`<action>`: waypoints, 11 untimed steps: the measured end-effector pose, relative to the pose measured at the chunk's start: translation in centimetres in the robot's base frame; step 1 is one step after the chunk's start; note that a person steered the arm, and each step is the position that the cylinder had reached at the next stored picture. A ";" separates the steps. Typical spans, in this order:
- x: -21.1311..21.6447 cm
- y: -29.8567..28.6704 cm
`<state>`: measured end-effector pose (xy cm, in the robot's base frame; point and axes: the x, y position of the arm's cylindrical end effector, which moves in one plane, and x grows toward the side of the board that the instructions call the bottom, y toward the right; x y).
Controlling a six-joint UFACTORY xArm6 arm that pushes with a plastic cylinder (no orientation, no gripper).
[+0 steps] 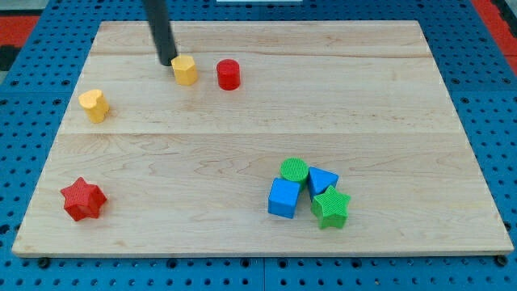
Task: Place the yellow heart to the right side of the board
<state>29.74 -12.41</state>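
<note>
Jaws: none are fitted, so no spread or pinch can be recorded; the arm ends in a plain dark rod.
My tip (167, 61): set down near the view's top left, just beside the left face of the yellow hexagonal block (185, 69); contact cannot be told.
Yellow heart (94, 105): found at the view's left, below and left of my tip, clear of all other blocks.
Step in hand (judged): approach not yet made; the heart is untouched.
Method advised: my tip is to be brought round to the heart's left flank, then pushed level toward the view's right through its middle, so that turning off the rod is avoided.
Path: the open middle band is preferred; the red cylinder (229, 74) lies above it, and the cluster of green cylinder (294, 171), blue cube (283, 198), blue wedge (322, 179) and green star (329, 207) below.
Red star (83, 199): lower left, out of the way.
Materials: blocks appear smooth and matte; the table (404, 121) is pale planked wood, likely low in friction.
</note>
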 end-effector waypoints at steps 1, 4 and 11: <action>0.4 3.1; 3.0 -17.8; 10.8 4.7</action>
